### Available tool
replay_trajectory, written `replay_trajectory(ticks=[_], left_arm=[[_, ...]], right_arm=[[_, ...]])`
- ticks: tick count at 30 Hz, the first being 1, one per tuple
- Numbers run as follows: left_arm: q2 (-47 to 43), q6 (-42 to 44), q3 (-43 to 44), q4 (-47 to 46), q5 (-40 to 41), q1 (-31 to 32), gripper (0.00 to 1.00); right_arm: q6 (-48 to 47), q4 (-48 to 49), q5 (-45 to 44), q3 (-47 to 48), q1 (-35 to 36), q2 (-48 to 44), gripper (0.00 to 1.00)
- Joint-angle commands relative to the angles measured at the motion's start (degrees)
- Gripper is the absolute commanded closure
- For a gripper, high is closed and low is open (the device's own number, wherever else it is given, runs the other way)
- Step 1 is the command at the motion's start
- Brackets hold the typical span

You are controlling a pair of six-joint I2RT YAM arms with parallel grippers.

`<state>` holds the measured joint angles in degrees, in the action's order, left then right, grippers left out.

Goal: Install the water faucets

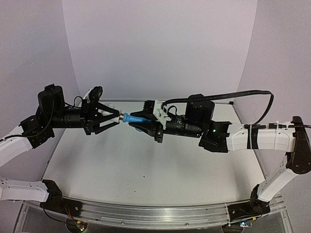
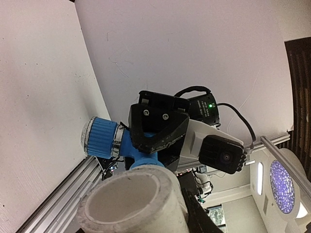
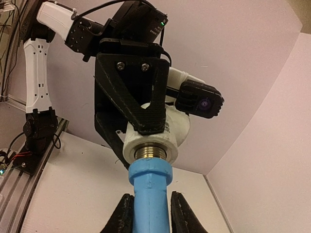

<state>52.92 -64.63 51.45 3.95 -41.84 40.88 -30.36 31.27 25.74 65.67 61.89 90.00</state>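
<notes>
Both grippers meet in mid-air above the table. My right gripper (image 1: 146, 124) is shut on the bright-blue tap (image 1: 133, 118), its fingers (image 3: 124, 214) either side of the blue stem (image 3: 149, 194). My left gripper (image 1: 114, 117) is shut on the white cylindrical fitting (image 3: 151, 137). The tap's brass thread (image 3: 149, 153) enters the fitting's mouth, with a few turns showing. In the left wrist view the fitting's open end (image 2: 131, 201) fills the foreground. Behind it are the tap (image 2: 132, 146) and its ribbed blue knob (image 2: 99, 137), and my right gripper (image 2: 158, 127) around the tap.
The white table (image 1: 146, 170) lies below the joined parts, with an aluminium rail (image 1: 155, 214) along its near edge. White backdrop walls (image 1: 160, 48) close the back and sides. A black cable (image 1: 243, 94) loops over the right arm.
</notes>
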Motion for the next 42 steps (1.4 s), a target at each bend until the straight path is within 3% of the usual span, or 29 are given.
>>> replay_trajectory(ticks=[1,15,24,32,42], left_arm=[[1.57,5.95,-0.6,-2.56,-1.99,1.67,1.0],[4.66,21.78,2.25,0.8,-0.68,1.74,1.0],[9.49,34.52,6.12,0.77,-4.42,1.8,1.0],[13.5,50.06,11.34,6.74,-8.13,1.79,1.0],[14.91,69.52,13.78,7.12,-11.32,1.75,1.0]], right_arm=[[4.31,2.68,6.66,4.49,1.56,0.85,1.0],[14.79,2.47,12.59,8.23,-0.01,2.36,1.0],[21.9,2.85,19.05,10.68,-2.18,3.44,1.0],[32.76,2.89,26.56,13.38,-5.01,4.04,1.0],[50.05,5.64,35.89,18.93,-8.15,7.99,1.0]])
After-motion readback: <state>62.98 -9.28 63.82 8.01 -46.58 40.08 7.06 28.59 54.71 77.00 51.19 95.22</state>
